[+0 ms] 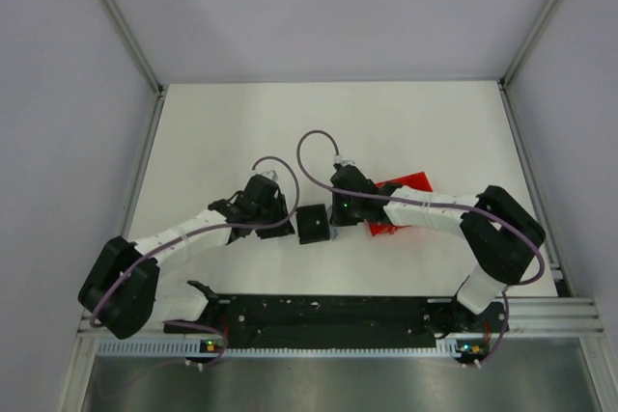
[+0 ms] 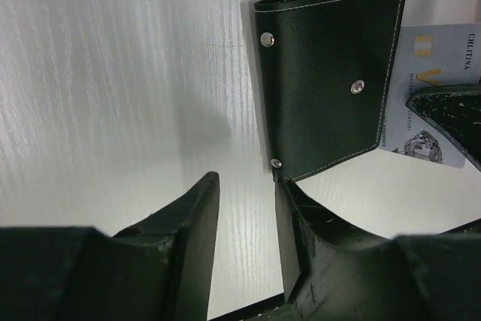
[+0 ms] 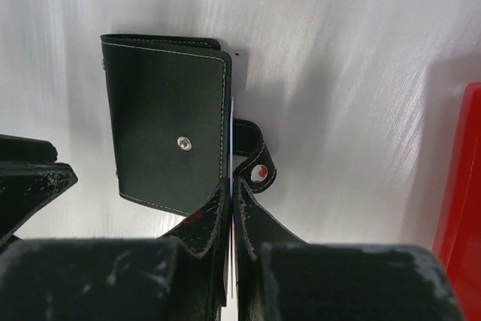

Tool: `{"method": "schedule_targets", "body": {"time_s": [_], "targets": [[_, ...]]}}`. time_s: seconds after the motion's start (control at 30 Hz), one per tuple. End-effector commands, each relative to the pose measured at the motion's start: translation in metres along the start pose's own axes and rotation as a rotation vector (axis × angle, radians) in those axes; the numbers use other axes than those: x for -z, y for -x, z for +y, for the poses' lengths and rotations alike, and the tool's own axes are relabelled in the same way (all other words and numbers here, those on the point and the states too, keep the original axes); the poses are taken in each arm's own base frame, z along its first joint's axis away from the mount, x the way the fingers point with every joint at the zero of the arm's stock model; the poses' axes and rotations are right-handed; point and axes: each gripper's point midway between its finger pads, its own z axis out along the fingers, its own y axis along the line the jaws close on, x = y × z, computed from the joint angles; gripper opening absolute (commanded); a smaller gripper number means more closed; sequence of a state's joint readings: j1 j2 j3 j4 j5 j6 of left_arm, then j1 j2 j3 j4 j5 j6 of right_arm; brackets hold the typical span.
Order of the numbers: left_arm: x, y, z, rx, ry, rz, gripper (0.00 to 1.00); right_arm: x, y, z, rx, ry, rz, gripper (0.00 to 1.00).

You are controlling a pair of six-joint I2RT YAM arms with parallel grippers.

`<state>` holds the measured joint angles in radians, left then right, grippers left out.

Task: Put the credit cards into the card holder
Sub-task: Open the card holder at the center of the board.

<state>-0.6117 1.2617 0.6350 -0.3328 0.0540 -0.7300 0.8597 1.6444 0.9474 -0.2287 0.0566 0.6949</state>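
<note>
**Position.** The card holder (image 2: 327, 73) lies folded shut and flat on the table (image 2: 113, 73), just ahead of the left gripper (image 2: 245, 176) and slightly to one side of its gap. It also lies just ahead of the right gripper (image 3: 231, 189).

**Jaws.** The left jaws are partly apart with nothing between them. One fingertip (image 2: 279, 172) is set at the holder's near corner, but contact cannot be confirmed. The right jaws are pressed together on a pale card (image 2: 440, 73), seen edge-on between their tips in the right wrist view. The card's far edge is presented at the holder's side, beside the unfastened snap strap (image 3: 255, 157). Whether it has entered a pocket cannot be told.

**Risks noted.**
- The holder is not clamped. A push from the card is likely to slide it toward the left jaws or turn it about the touched corner.
- With the flap folded over, the pockets are covered. The card may be driven under the holder or between the covers instead.
- The strap lies in the card's path and may catch its corner.
- The card is pinched at one end only. If it is blocked, it may bow and spring free.
- If the left jaws are closed on the corner alone, the holder may be tilted or flicked aside.

The red tray (image 3: 464, 186) lies off to the side of the right jaws. No other cards can be made out.
</note>
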Motion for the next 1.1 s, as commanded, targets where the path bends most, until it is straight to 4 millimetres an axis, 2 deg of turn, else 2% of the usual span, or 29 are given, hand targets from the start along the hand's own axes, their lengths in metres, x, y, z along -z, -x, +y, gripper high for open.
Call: {"method": "schedule_targets", "body": {"time_s": [0.0,0.17,0.57,0.87,1.07], "targets": [[-0.005,0.000,-0.008,-0.014,-0.046,-0.005,0.35,0.001,0.005,0.004,-0.045,0.052,-0.016,0.00],[-0.008,-0.002,-0.007,-0.016,-0.045,0.006,0.26,0.006,0.007,0.014,-0.047,0.117,-0.026,0.00],[-0.020,-0.011,0.001,-0.003,-0.019,0.035,0.29,0.023,0.019,0.043,-0.049,0.251,-0.052,0.00],[-0.027,-0.016,0.009,0.008,0.007,0.046,0.19,0.023,0.015,0.065,-0.026,0.357,-0.008,0.00],[-0.028,-0.019,0.011,-0.001,0.006,0.052,0.11,0.028,0.021,0.086,0.003,0.444,-0.034,0.00]]}}
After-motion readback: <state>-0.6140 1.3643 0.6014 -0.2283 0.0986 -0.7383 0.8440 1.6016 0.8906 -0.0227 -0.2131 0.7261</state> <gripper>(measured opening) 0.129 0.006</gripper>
